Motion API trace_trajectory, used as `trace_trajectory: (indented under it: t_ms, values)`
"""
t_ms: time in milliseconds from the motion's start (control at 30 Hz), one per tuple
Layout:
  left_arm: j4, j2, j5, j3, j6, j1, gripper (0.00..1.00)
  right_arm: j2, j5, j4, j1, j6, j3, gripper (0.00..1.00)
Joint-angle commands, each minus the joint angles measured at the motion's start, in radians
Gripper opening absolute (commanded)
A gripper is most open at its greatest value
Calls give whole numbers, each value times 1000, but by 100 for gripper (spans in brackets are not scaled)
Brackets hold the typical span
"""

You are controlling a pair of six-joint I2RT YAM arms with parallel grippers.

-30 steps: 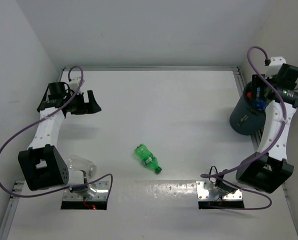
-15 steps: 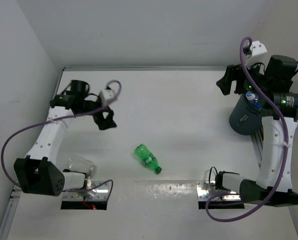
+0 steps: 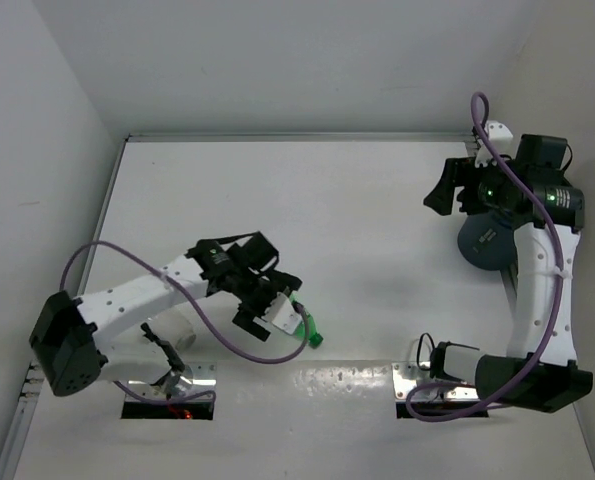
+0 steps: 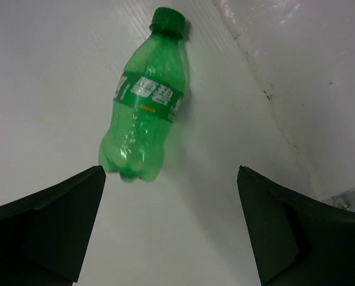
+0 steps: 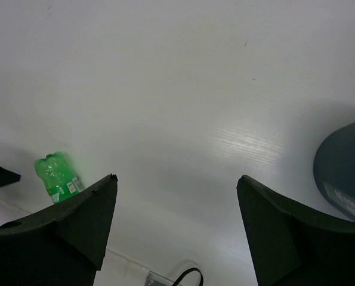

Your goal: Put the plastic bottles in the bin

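Green bottle point(image 4: 144, 113) lying on its side by the near edge of the tabletop point(image 3: 357, 220), left hand point(image 4: 170, 179) spread just short of its base, right hand point(image 5: 176, 182) spread and empty, near the bin point(image 3: 477, 246) at the right edge.

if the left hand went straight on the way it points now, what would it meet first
Most likely the green bottle, lying on its side with its base toward the open left hand. Depth is unclear, so it might touch the table just short of it.
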Motion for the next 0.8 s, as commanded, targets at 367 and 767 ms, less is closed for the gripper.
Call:
trace_trajectory:
  t_ms: [367, 767]
  values:
    - [429, 386, -223, -44, 58, -137, 82, -60, -42, -54, -37, -11, 10, 80]
    - [501, 191, 395, 136, -601, 291, 40, -75, -230, -51, 121, -28, 87, 75]
